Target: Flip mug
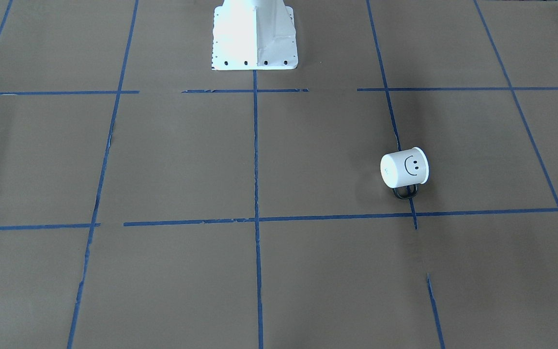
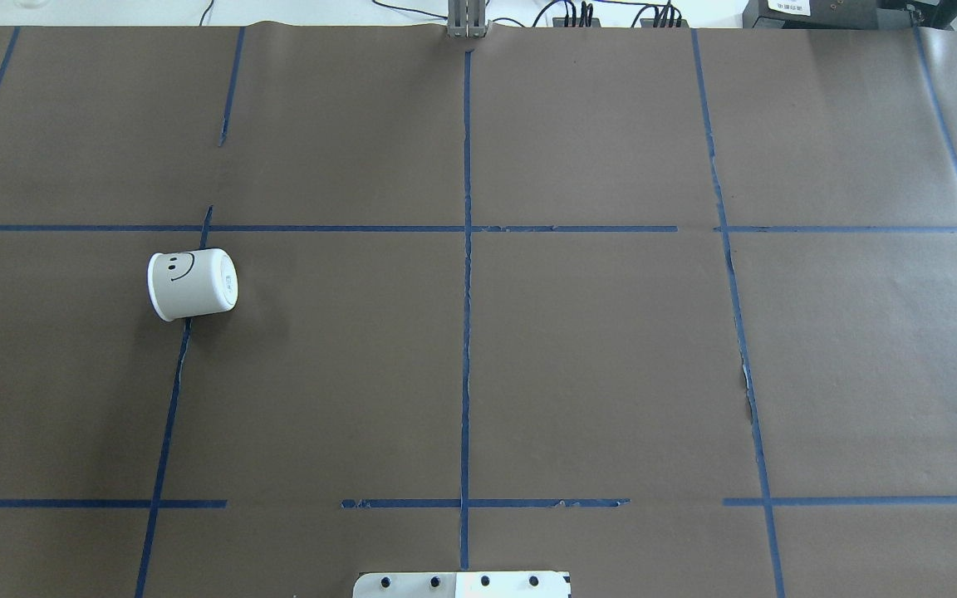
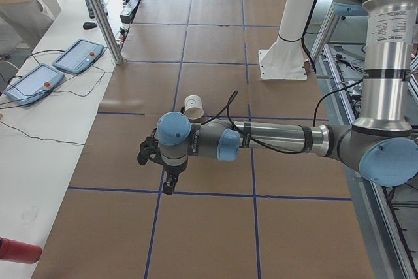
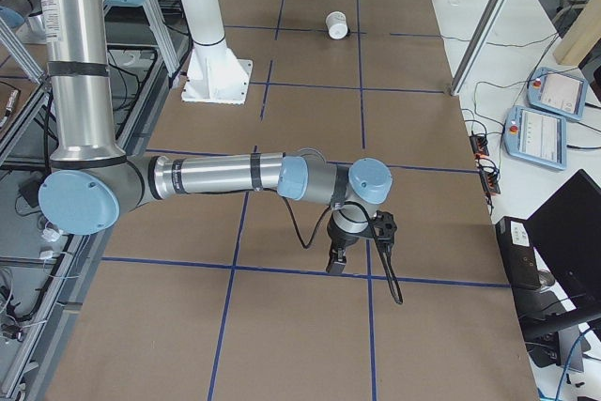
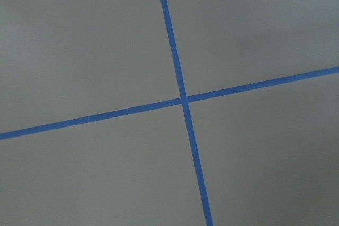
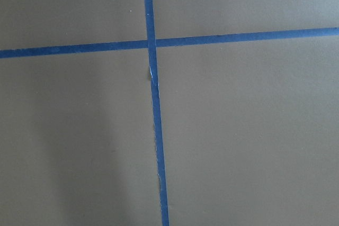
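Mug (image 1: 404,168) lying sideways on tabletop (image 1: 162,160), ungrasped; approach pending. Reach by left tool (image 3: 170,183) called for; it and right tool (image 4: 336,262) are wide open.

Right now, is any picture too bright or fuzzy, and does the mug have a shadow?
Exterior front-facing view: the white robot base glares, detail washed out; the mug is sharp, a faint shadow to its left. Overhead exterior view: even light. Wrist views: slightly soft, only blue tape on brown paper.
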Controlling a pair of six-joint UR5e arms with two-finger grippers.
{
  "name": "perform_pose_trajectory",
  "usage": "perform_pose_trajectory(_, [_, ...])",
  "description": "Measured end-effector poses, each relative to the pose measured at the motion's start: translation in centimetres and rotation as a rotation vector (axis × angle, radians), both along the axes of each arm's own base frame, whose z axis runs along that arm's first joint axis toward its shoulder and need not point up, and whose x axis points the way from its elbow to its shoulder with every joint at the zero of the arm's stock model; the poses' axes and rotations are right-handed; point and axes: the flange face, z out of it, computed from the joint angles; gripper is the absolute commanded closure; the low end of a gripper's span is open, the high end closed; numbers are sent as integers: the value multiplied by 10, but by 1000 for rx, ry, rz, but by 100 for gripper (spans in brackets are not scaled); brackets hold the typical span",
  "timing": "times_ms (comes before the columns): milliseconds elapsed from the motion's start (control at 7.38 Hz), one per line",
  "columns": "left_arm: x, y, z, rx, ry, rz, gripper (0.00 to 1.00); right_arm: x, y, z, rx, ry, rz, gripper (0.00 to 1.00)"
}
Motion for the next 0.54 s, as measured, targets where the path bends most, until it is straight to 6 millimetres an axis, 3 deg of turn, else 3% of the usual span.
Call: perform_pose_trajectory(542, [4, -15, -15, 48, 2, 8, 0, 0, 0, 0, -1, 0, 0, 0])
